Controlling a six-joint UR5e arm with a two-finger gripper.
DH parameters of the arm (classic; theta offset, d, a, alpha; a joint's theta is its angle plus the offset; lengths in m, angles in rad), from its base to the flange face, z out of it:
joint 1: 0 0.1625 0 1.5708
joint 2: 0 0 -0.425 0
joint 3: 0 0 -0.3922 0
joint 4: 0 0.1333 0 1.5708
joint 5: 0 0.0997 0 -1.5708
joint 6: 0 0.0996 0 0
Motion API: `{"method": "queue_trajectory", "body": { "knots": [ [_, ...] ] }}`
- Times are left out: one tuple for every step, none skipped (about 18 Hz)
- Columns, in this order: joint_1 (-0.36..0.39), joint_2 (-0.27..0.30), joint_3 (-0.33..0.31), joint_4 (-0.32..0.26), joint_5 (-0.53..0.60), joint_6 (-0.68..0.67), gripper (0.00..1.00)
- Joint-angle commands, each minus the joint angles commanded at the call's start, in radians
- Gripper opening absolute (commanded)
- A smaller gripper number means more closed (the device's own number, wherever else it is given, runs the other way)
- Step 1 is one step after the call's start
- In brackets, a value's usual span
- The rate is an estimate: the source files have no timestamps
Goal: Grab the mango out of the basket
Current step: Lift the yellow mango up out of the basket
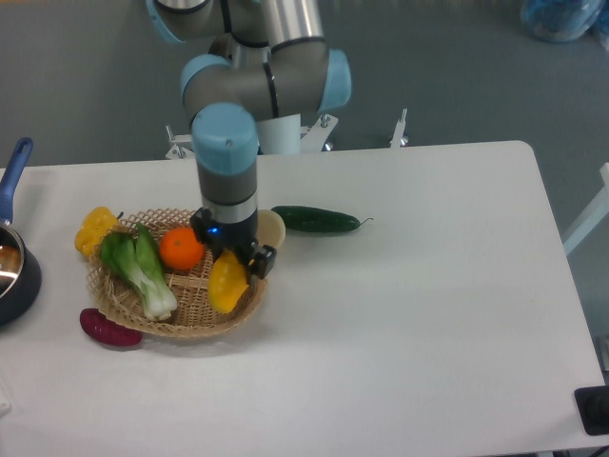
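Now mango (227, 282) clenched in claw (233, 268), hanging below it, over basket (124, 309).

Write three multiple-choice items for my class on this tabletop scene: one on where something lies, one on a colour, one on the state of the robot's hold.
1. Where does the cucumber lie?
A. in the basket
B. on the table right of the basket
C. in the pot

2. What colour is the round fruit beside the bok choy?
A. orange
B. purple
C. green

3. What is the gripper doing?
A. hanging open over the table
B. closed on the mango
C. closed on the bok choy

Answers: 1 B, it rests on the white table outside the basket. 2 A, the orange fruit. 3 B, the mango sits in its grasp.
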Motion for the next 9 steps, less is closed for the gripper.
{"method": "queue_trajectory", "body": {
  "knots": [
    [0.032,0.003,0.002,0.002,0.0,0.0,0.3],
    [0.07,0.003,0.008,0.002,0.0,0.005,0.3],
    [0.112,0.002,0.009,0.002,0.0,0.026,0.3],
    [0.158,0.002,0.012,0.002,0.0,0.06,0.3],
    [0.204,0.002,0.012,0.002,-0.002,0.098,0.3],
    [0.251,0.0,0.012,0.002,-0.002,0.139,0.3],
    [0.299,0.0,0.012,0.003,-0.002,0.185,0.3],
    [0.346,-0.003,0.014,0.003,-0.003,0.242,0.3],
    [0.394,-0.003,0.015,0.003,-0.006,0.302,0.3]
  ]
}}
